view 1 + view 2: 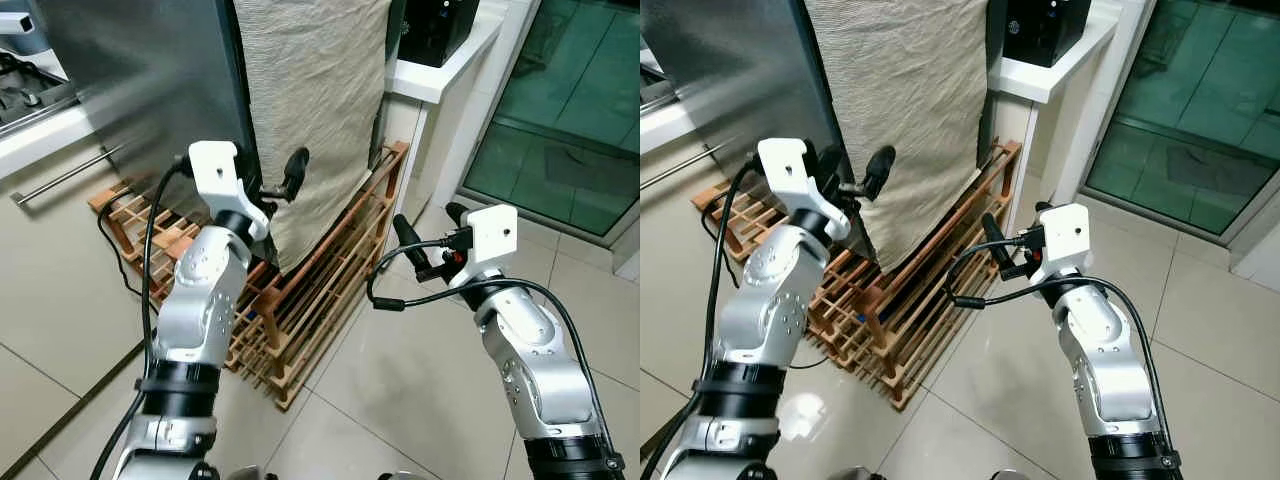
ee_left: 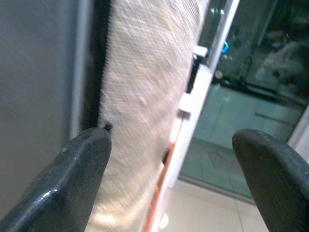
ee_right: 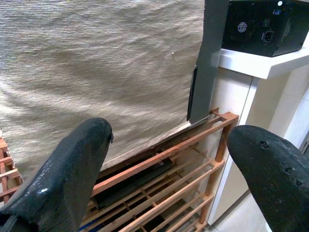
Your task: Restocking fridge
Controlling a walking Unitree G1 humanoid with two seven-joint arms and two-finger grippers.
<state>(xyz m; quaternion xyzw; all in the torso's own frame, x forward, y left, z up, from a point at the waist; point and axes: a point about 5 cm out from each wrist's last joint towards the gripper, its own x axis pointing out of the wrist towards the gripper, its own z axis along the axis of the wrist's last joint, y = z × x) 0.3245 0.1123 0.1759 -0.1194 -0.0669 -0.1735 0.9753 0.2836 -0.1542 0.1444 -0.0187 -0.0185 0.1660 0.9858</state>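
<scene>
Left eye view: fridge [image 1: 140, 90] stands on wooden rack [image 1: 310, 300], cloth [image 1: 310, 110] draped on its side. Left gripper [image 1: 280, 185], fingers apart, at fridge's door edge; right gripper [image 1: 425, 243], also spread, near rack. Door likely heavy, stiff, slick steel; grab the edge.

Silver arms, white wrist housings, black cables

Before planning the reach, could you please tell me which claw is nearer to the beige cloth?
Left. The left claw is open right at the cloth, near its edge; the right claw is open too, farther back over the floor.
</scene>
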